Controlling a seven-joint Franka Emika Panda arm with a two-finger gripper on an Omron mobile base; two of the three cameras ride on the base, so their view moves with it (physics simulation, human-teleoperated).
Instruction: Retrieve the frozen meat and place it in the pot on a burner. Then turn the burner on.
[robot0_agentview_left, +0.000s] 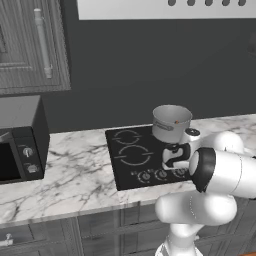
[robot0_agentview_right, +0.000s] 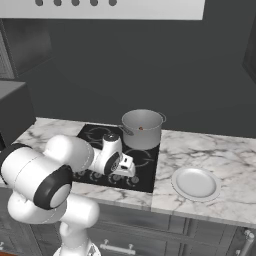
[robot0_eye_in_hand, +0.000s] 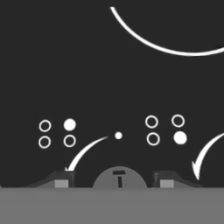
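The grey metal pot (robot0_agentview_left: 171, 125) (robot0_agentview_right: 142, 131) stands on the back right burner of the black cooktop (robot0_agentview_left: 125, 156) (robot0_agentview_right: 92, 134). Inside it lies the frozen meat (robot0_agentview_left: 176, 121) (robot0_agentview_right: 141, 128), seen as a small orange-brown speck on the bottom. My gripper (robot0_agentview_left: 168, 163) (robot0_agentview_right: 130, 173) (robot0_eye_in_hand: 114, 180) is lowered to the row of knobs along the cooktop's front edge, in front of the pot. In the hand view a round grey knob (robot0_eye_in_hand: 119, 177) sits between the two fingertips (robot0_eye_in_hand: 61, 180), which stand apart from it on both sides, so the gripper is open.
A round white plate (robot0_agentview_right: 196, 183) lies on the marble counter (robot0_agentview_left: 75, 175) right of the cooktop. A dark microwave (robot0_agentview_left: 20, 142) stands at the counter's left end under a grey wall cabinet (robot0_agentview_left: 30, 45). A range hood (robot0_agentview_left: 165, 7) hangs above.
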